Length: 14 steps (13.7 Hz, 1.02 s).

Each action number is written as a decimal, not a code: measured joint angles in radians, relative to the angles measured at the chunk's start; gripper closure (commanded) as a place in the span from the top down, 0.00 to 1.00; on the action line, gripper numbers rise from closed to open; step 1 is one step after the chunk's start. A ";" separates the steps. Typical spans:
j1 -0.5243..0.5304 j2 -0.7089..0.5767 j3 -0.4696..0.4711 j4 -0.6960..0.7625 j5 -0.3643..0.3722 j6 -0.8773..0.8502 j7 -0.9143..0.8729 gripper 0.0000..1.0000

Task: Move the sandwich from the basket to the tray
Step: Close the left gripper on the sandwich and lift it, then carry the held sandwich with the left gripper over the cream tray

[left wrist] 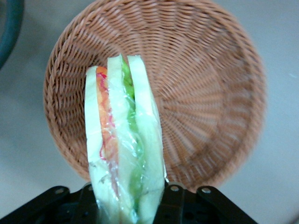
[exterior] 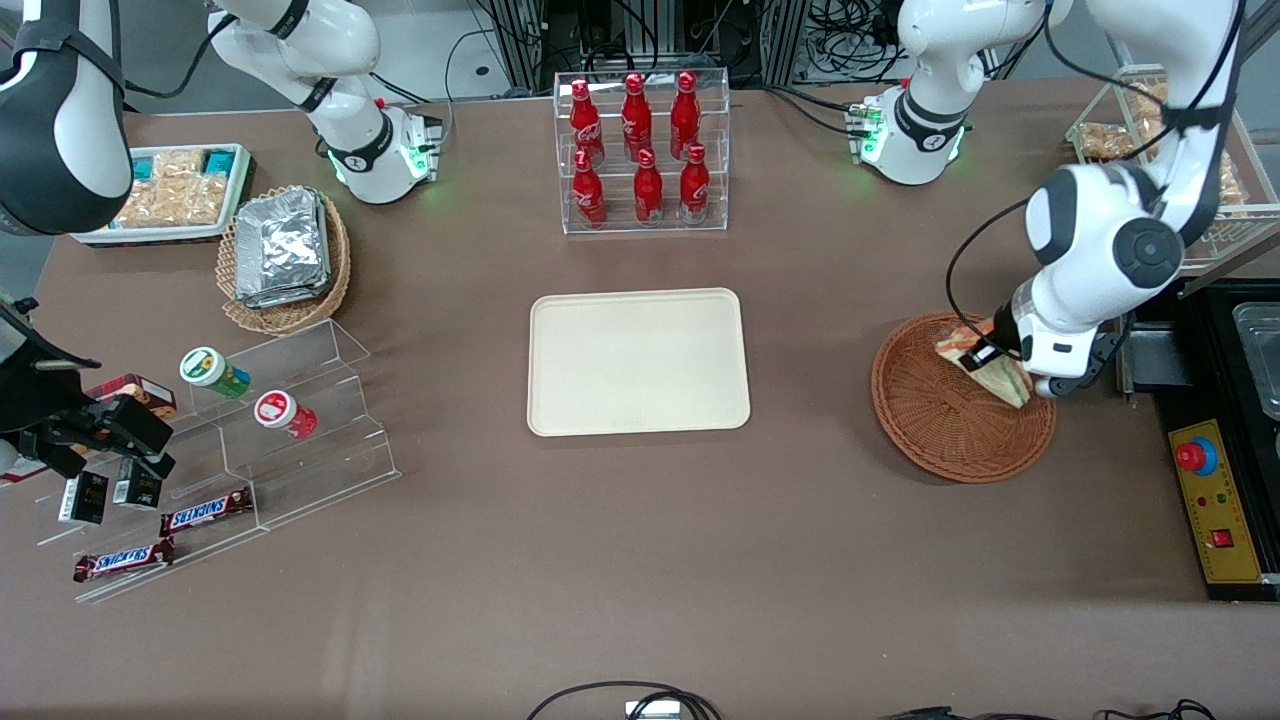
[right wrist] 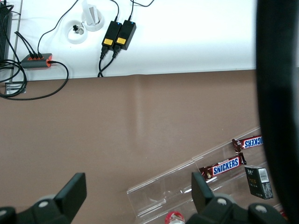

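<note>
I'm gripping the sandwich (left wrist: 122, 140) tight in my gripper (left wrist: 128, 205), hovering over the basket (exterior: 935, 420) near its middle, slightly toward the far side; the tray (exterior: 638, 361) is lying mid-table.

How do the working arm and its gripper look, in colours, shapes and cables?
The left arm has glossy white rounded shells with dark grey round joint caps, and a thin black cable loops beside it. Its base glows green. The gripper, over the basket, is black with a white wrist; its fingers are matte black with small screws.
</note>
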State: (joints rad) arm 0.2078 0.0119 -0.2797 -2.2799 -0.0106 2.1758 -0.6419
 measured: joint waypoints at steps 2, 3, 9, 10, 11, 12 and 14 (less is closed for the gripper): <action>-0.005 -0.022 -0.090 0.101 0.002 -0.116 -0.001 0.00; -0.007 -0.023 -0.140 0.136 0.003 -0.134 -0.003 0.00; -0.021 0.039 -0.449 0.161 0.133 -0.028 -0.010 0.00; -0.034 0.063 -0.485 0.161 0.162 -0.013 -0.011 0.00; -0.060 0.089 -0.500 0.161 0.190 0.000 -0.013 0.00; -0.092 0.118 -0.504 0.162 0.211 0.016 -0.016 0.00; -0.149 0.179 -0.505 0.162 0.229 0.050 -0.026 0.00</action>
State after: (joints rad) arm 0.0588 0.1909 -0.7843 -2.1175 0.2188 2.2259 -0.6680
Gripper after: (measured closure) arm 0.797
